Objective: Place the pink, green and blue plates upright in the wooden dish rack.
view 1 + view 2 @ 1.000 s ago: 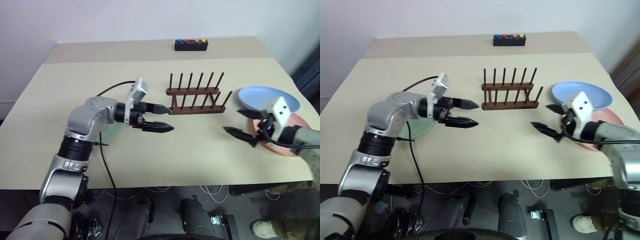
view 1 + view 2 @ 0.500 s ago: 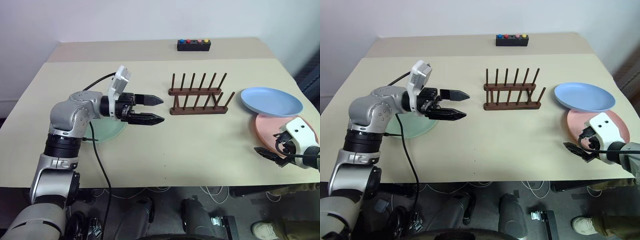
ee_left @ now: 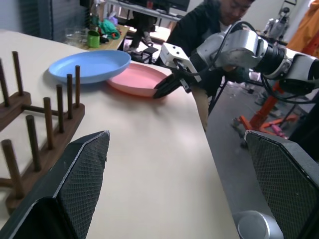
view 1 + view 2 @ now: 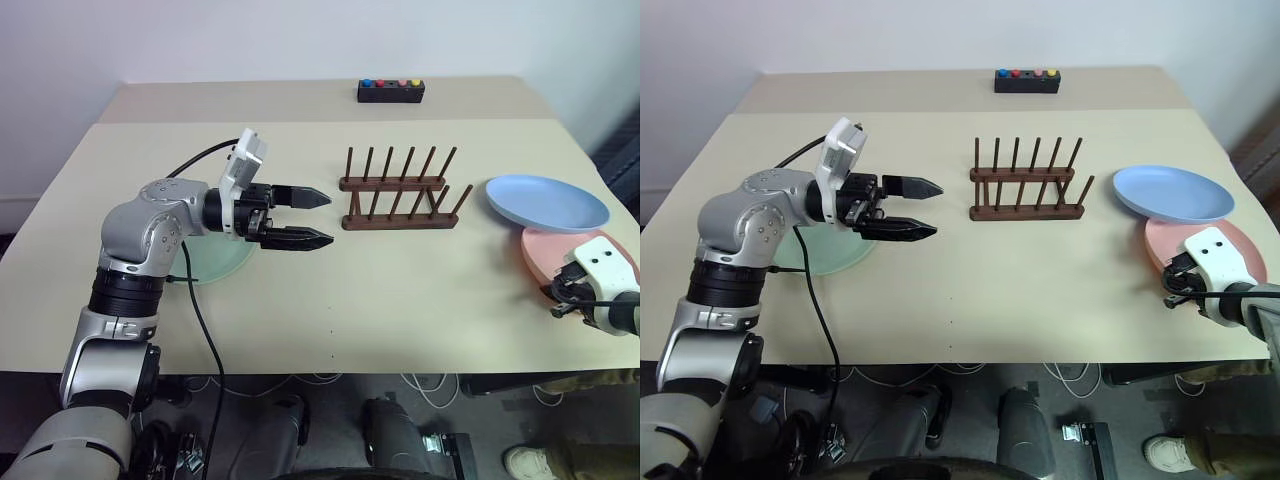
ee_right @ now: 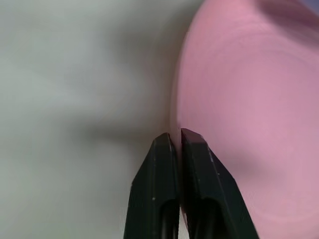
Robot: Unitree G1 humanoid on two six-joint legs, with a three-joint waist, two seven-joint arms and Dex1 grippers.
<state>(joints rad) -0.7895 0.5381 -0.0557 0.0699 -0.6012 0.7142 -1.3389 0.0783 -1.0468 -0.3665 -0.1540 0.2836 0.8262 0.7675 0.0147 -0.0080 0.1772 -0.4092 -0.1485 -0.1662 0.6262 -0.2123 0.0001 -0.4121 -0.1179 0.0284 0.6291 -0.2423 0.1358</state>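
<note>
The wooden dish rack stands with nothing in it at the table's middle. The blue plate lies to its right, overlapping the far edge of the pink plate. My right gripper is at the pink plate's near left rim, fingers shut with the rim edge between them; it also appears as the right gripper from the head. The green plate lies flat at the left, partly under my left arm. My left gripper hovers open, pointing toward the rack, holding nothing.
A small black box with coloured buttons sits at the far edge. A black cable runs down from my left arm over the front edge. A person sits beyond the table's right end.
My right gripper swung from just left of the plates to the pink plate's near rim, then shut on it. The left gripper lifted slightly and stays open.
</note>
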